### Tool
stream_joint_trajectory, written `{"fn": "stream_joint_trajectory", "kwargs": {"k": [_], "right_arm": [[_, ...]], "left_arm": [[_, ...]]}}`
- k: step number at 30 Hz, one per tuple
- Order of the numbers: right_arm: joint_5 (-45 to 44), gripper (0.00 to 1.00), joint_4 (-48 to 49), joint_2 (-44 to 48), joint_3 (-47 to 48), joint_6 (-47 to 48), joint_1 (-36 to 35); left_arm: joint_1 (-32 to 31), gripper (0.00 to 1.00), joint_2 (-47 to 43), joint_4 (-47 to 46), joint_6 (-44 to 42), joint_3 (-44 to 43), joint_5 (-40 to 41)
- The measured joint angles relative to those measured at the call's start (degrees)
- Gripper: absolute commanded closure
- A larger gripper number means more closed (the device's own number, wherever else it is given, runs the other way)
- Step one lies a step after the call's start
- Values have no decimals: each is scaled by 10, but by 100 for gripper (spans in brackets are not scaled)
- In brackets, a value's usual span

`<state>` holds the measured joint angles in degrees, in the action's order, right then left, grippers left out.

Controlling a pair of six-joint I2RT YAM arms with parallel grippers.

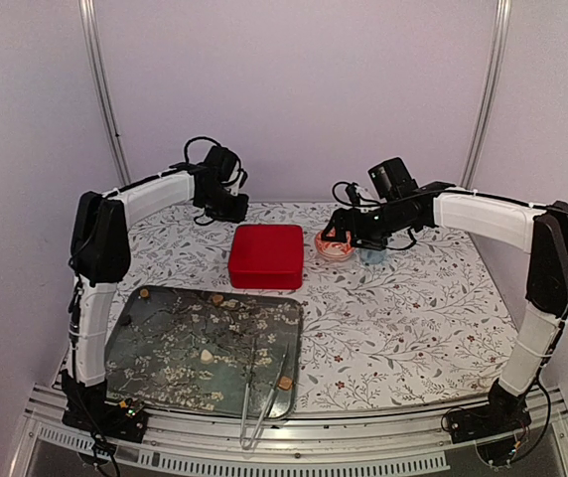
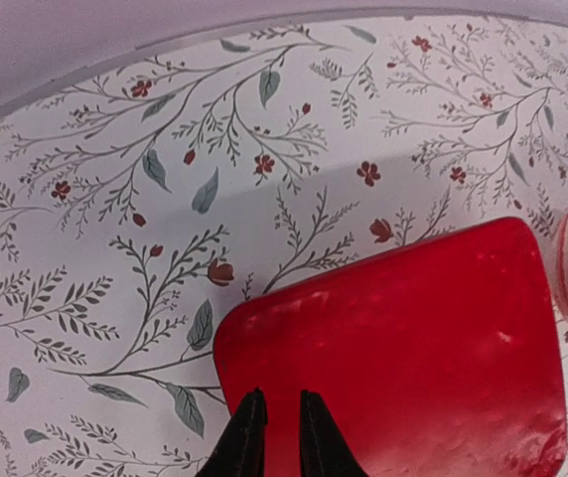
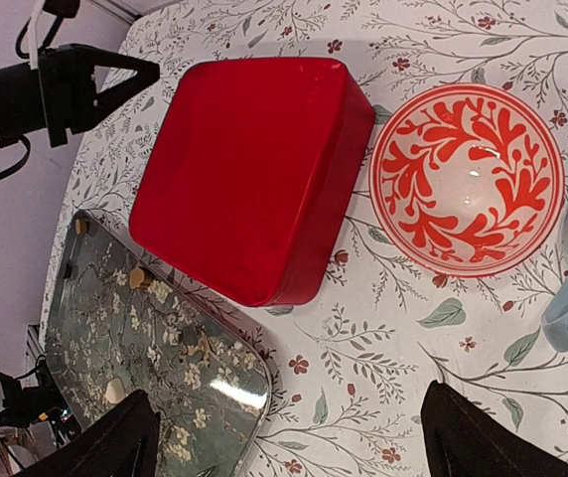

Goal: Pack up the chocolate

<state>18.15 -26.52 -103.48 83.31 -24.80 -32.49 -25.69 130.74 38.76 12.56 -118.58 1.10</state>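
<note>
- My left claw [image 2: 276, 437] is drawn narrow, with only a slit between its fingers and nothing in it. It hangs over one corner of the red box [image 2: 413, 348].
- My right claw [image 3: 286, 397] stands wide and holds nothing, hovering above the flowered cloth [image 3: 383, 328].
- Ahead of my right claw sit the red-and-white bowl [image 3: 468, 179] and, beside it, the box.
- The chocolate [image 1: 216, 297] lies in scattered pieces on the dark floral tray [image 1: 165, 378]. It is well apart from both claws, on the other side of the box, back toward my arm bases.
- Tongs [image 1: 254, 407] lie across the tray's near edge, far behind both claws.
</note>
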Motion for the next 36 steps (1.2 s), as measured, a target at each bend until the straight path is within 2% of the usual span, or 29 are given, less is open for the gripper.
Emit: {"fn": "stream_joint_trajectory", "kwargs": {"k": [4, 11, 19, 29, 36], "right_arm": [[0, 7, 0, 0, 0, 0, 0], [2, 7, 0, 0, 0, 0, 0], [10, 7, 7, -2, 0, 0, 0], [34, 7, 19, -2, 0, 4, -3], [46, 10, 26, -4, -1, 4, -9]], "left_arm": [[2, 87, 14, 13, -2, 33, -1], [4, 87, 38, 31, -1, 10, -7], [3, 86, -20, 34, -3, 45, -8], [-15, 87, -197, 27, -3, 182, -13], [-40, 87, -216, 18, 8, 313, -30]]}}
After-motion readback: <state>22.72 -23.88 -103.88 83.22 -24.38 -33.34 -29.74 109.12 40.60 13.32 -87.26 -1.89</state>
